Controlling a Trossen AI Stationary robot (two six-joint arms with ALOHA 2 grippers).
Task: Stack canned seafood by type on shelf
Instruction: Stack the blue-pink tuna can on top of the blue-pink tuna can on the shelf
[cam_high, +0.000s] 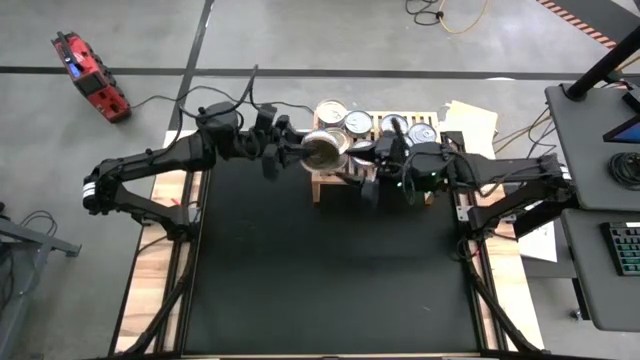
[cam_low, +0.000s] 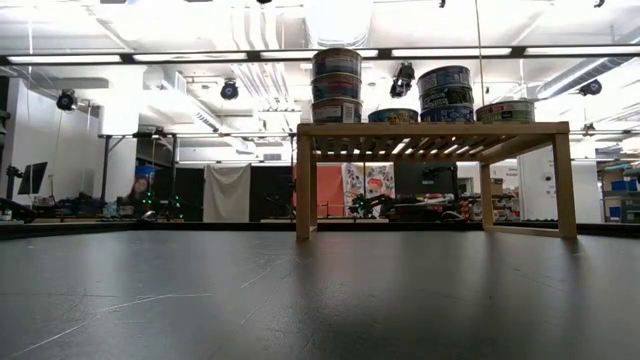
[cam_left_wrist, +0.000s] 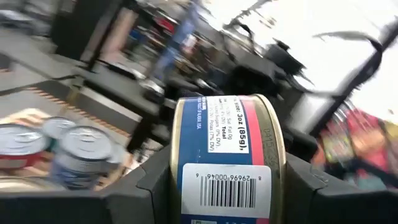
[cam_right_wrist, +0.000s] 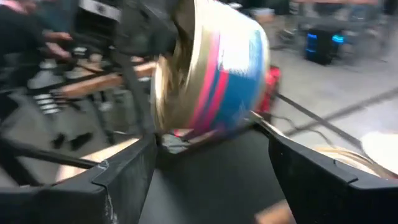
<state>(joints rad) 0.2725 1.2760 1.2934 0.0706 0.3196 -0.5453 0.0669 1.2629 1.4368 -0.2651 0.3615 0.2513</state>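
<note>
My left hand (cam_high: 300, 150) is clamped on a can (cam_high: 322, 150), its fingers (cam_left_wrist: 146, 186) pressing both flat ends so the can sits on edge, barcode and blue-and-red label facing my wrist camera. I'm holding it in the air above the left end of the shelf (cam_high: 322, 185). From the right wrist view the same can (cam_right_wrist: 211, 74) shows tilted, gold lid and blue-pink side, straight ahead of my right hand (cam_right_wrist: 208, 180), whose fingers (cam_right_wrist: 124, 174) stand wide apart with nothing between them. That right hand (cam_high: 375, 175) hovers over the shelf's middle, just beside the held can. Beyond both hands, more cans (cam_high: 358, 122) rest on the shelf's far side; the low view shows a stack of three (cam_low: 337, 85) at one end, then lower stacks (cam_low: 446, 95) along the top. The shelf stands at the far edge of the black mat (cam_high: 320, 280) on my worktop (cam_high: 160, 270).
</note>
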